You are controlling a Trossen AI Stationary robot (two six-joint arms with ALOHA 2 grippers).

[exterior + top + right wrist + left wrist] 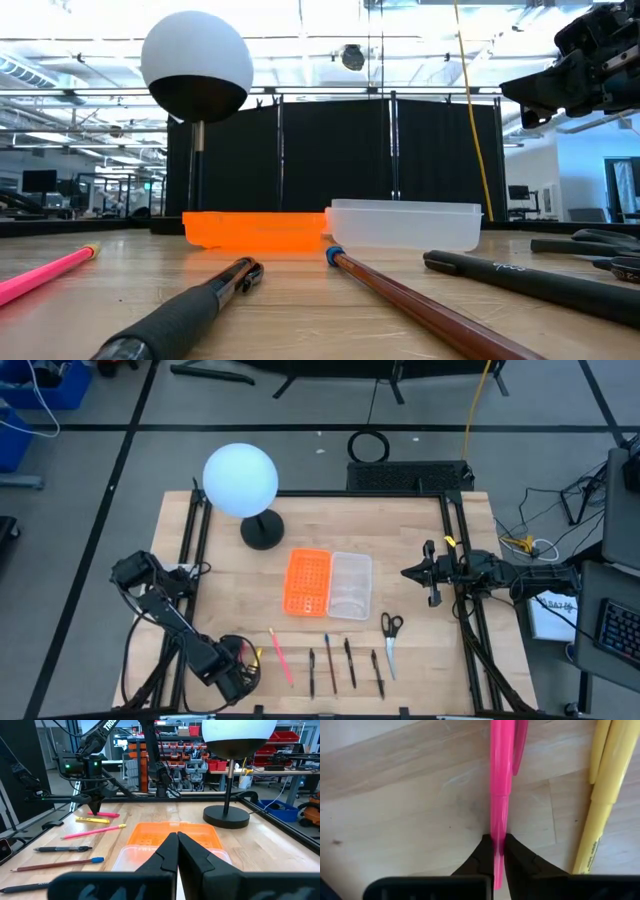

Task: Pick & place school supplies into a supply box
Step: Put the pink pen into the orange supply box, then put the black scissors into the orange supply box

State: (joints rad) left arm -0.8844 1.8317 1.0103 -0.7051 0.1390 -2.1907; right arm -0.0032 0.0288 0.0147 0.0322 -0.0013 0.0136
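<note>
At the front-left corner of the table (420, 650), your left gripper (499, 851) pinches the pink highlighter (500, 785) between its fingertips; lift it straight up so the thin body does not slip. Just beside lies a yellow highlighter (600, 805); do not drag it. Farther right lie a pink pencil (281, 657), black pens (349, 662) and scissors (390, 638). Beyond them, the supply box (350, 585) touches an orange tray (307, 581). Your right gripper (177, 851) hovers closed and empty.

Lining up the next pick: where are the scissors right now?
In the high view the scissors lie on the table's front right, just in front of the clear supply box and right of the row of black pens.
</note>
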